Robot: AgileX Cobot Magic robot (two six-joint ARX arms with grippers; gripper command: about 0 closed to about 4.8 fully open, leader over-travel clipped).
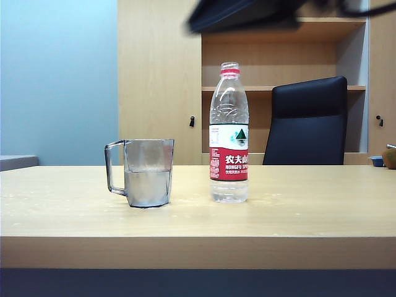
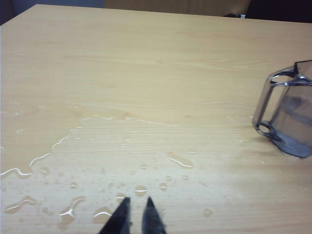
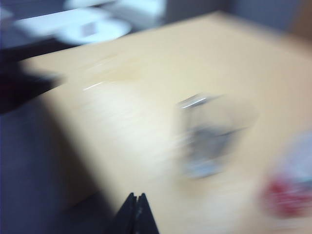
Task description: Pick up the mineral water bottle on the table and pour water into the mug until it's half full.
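The worktop point(image 1: 297, 210) is pale matt wood grain, wet with glossy puddles point(image 2: 73, 146). The bottle point(image 1: 229, 133) looks like clear ribbed plastic with a glossy label; the mug point(image 1: 147, 172) is smooth and transparent, perhaps plastic.

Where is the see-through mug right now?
In the exterior view the mug stands on the table, left of centre, just left of the mineral water bottle, not touching it.

The exterior cam sat low at the front edge of the wide light wooden table point(image 1: 198, 213), looking level across it. The left wrist cam looked down from close above the wet wood. The right wrist cam, blurred, looked down from higher. All three shared the clear faceted mug point(image 1: 147, 172).
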